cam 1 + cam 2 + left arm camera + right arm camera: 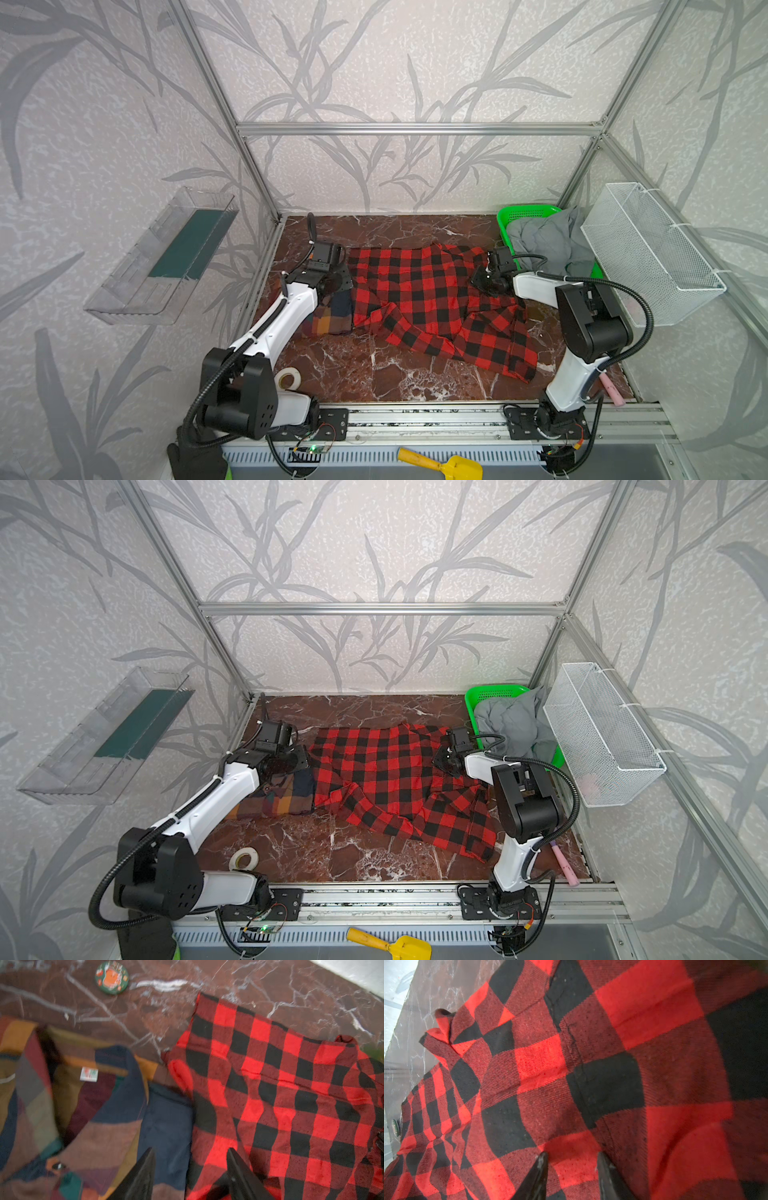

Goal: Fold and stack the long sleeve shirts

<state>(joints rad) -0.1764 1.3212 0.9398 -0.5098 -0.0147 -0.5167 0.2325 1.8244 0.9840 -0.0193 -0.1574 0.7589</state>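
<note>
Marble table [374,374] holds one red-black shirt [415,291], one plaid shirt [328,320]; left pincer [190,1150] spread, right pincer [572,1155] unclear.

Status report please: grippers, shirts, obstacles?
Left gripper open, above edge of plaid shirt. Right gripper astride red-and-black shirt, grip unclear. It lies unfolded, touching plaid shirt. Tape roll lies apart.

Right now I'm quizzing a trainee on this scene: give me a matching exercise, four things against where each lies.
Things: 1 red-and-black check shirt; 2 brown, orange and navy plaid shirt; 3 tape roll; 4 grey cloth.
Places: A in the green basket; B spread over the table's middle; C its front left; D just left of the check shirt.
Pairs: 1-B; 2-D; 3-C; 4-A.
</note>
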